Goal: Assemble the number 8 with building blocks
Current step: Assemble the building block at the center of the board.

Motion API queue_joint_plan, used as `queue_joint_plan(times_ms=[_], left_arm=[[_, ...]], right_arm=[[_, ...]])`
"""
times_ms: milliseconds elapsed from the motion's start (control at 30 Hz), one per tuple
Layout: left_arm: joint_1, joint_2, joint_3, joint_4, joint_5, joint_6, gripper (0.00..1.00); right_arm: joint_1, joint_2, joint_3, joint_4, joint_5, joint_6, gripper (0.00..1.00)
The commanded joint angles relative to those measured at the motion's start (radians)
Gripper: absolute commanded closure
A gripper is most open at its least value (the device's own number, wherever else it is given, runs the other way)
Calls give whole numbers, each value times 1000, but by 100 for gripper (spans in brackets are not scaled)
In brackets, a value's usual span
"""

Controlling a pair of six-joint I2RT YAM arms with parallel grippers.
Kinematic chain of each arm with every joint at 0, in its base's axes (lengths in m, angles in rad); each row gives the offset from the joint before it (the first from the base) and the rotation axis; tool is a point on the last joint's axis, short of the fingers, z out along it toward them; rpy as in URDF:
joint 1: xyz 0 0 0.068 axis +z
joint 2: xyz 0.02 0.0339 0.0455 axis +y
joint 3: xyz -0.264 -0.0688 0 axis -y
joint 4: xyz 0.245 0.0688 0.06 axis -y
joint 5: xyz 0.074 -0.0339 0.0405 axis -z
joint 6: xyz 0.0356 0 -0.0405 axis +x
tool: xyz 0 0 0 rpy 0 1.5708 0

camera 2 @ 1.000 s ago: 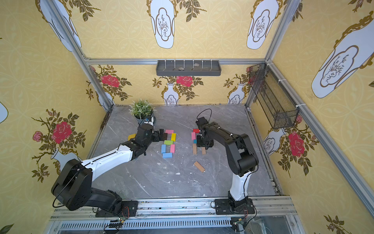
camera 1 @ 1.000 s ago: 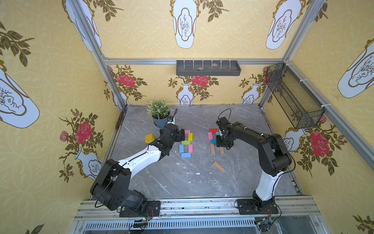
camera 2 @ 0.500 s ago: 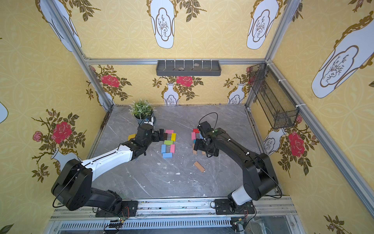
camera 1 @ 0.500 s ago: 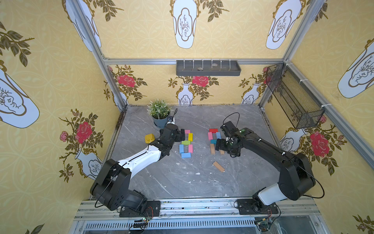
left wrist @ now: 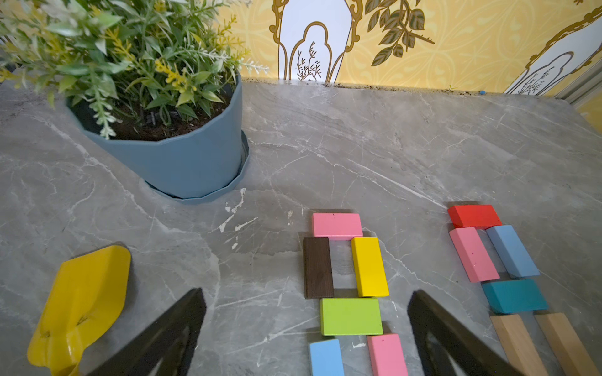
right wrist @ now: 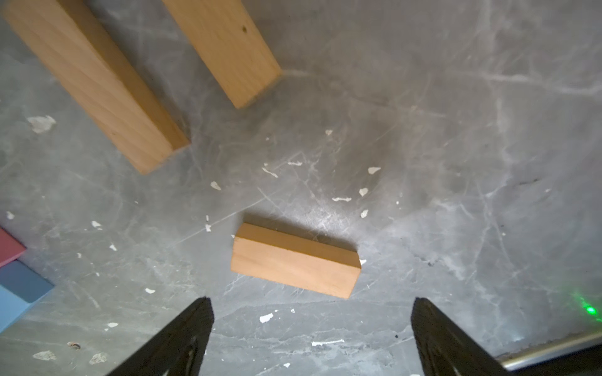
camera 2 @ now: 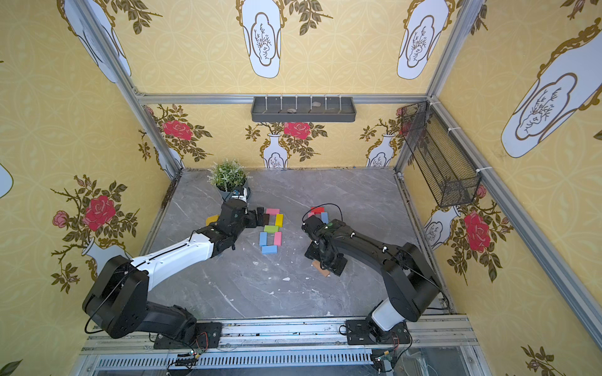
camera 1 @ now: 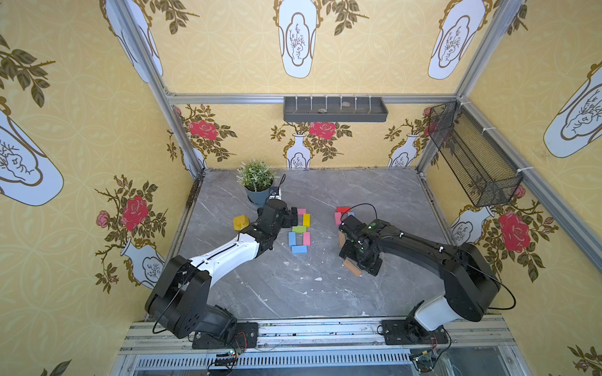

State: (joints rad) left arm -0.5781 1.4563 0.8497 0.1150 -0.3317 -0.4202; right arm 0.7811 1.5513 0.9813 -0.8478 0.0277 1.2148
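Observation:
Several coloured building blocks lie flat in an 8 shape: a pink block (left wrist: pixel 337 224) on top, brown (left wrist: pixel 318 267) and yellow (left wrist: pixel 369 266) sides, a green block (camera 1: pixel 299 229) across the middle, and blue and pink blocks below. My left gripper (left wrist: pixel 307 294) hovers open beside the figure's upper part, holding nothing. A second group to the right runs from a red block (camera 1: pixel 342 209) through pink, blue and teal to two tan blocks (right wrist: pixel 97 81). My right gripper (right wrist: pixel 311 301) is open above a loose tan block (right wrist: pixel 294 260), not touching it.
A potted plant (camera 1: pixel 257 182) stands at the back left, close behind the left gripper. A yellow scoop toy (left wrist: pixel 81 306) lies left of the left arm. A grey tray (camera 1: pixel 335 109) and a mesh basket (camera 1: pixel 472 156) hang on the walls.
My right gripper has opened and drawn back from the right block group toward the table's front, over the loose tan block. The left arm has not moved.

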Motion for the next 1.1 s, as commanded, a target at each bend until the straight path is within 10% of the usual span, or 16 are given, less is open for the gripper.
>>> queue_joint_plan(times_ms=[0,1067], left_arm=[[1,3,-1,2,5,5,0],[1,13,3,1,1,12,0]], right_arm=[[13,12,-17,43,-18,79,2],[-6,86,-82,190,-70,69,12]])
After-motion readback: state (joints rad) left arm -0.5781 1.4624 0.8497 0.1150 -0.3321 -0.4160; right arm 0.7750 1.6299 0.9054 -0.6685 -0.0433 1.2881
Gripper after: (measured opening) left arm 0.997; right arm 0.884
